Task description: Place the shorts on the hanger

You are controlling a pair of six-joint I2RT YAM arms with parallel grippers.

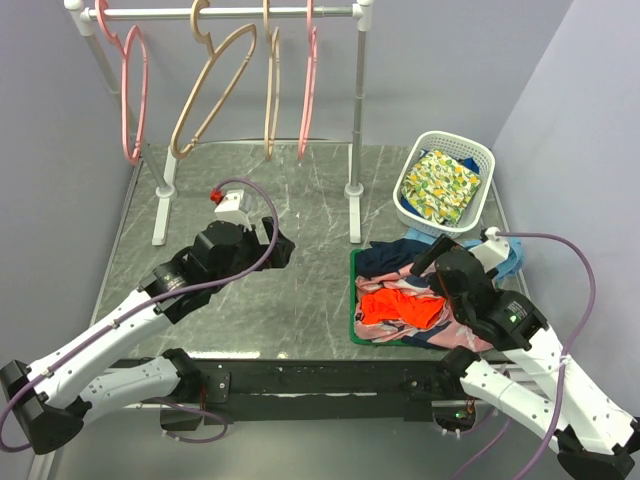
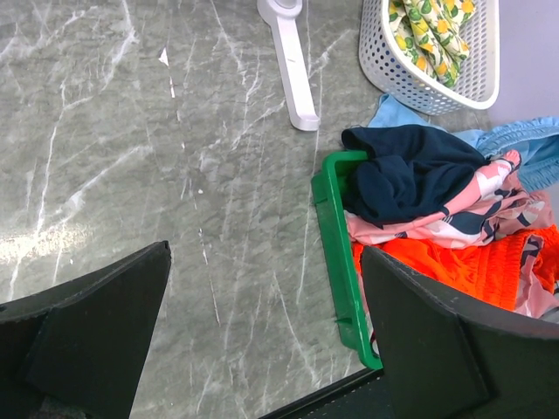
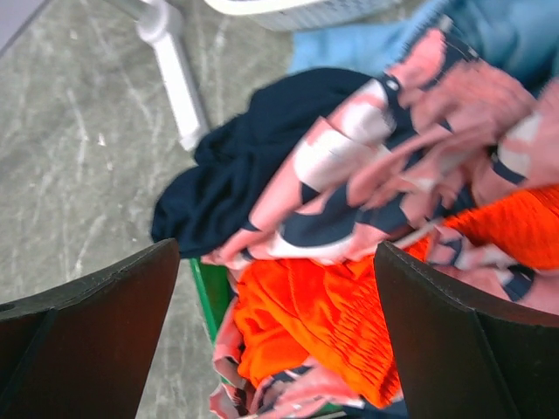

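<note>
The orange-red shorts [image 1: 395, 305] lie crumpled in a green tray [image 1: 354, 300], partly under a pink, navy and white patterned garment [image 1: 415, 280]. They also show in the left wrist view [image 2: 454, 262] and the right wrist view [image 3: 332, 323]. Two pink hangers hang on the rack at the back, one at the left [image 1: 133, 95] and one further right [image 1: 310, 90]. My right gripper [image 1: 425, 262] is open and hovers just above the clothes pile, the shorts below between its fingers [image 3: 278, 253]. My left gripper [image 1: 283, 246] is open and empty over bare table left of the tray [image 2: 265, 262].
Two tan hangers [image 1: 215, 85] hang between the pink ones on the white rack, whose feet [image 1: 353, 190] stand on the table. A white basket [image 1: 480, 165] holds a yellow-green floral cloth [image 1: 440, 185]. A navy garment [image 1: 385, 262] lies in the tray and a light blue cloth [image 1: 510, 255] lies by it.
</note>
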